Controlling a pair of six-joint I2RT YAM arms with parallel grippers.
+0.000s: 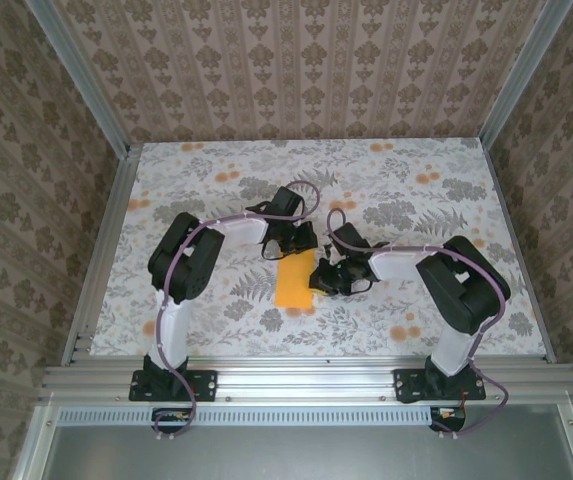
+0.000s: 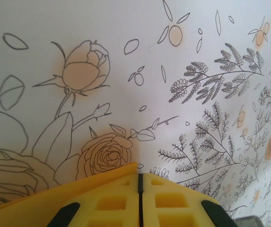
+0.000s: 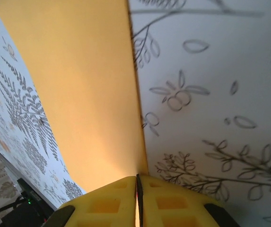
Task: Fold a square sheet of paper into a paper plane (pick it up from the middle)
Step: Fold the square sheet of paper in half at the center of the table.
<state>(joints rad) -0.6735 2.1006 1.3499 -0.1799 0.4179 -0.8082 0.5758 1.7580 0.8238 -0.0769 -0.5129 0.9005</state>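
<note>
Left tool and right tool each pinch the bright-orange sheet, a narrow rectangle.

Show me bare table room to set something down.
Free: flower-printed table's far strip along the back wall; near strip between the arm bases. Crowded: centre, left tool and right tool at the bright-orange paper sheet.

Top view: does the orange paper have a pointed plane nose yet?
No: the orange paper shows as a plain narrow rectangle with no pointed end.
</note>
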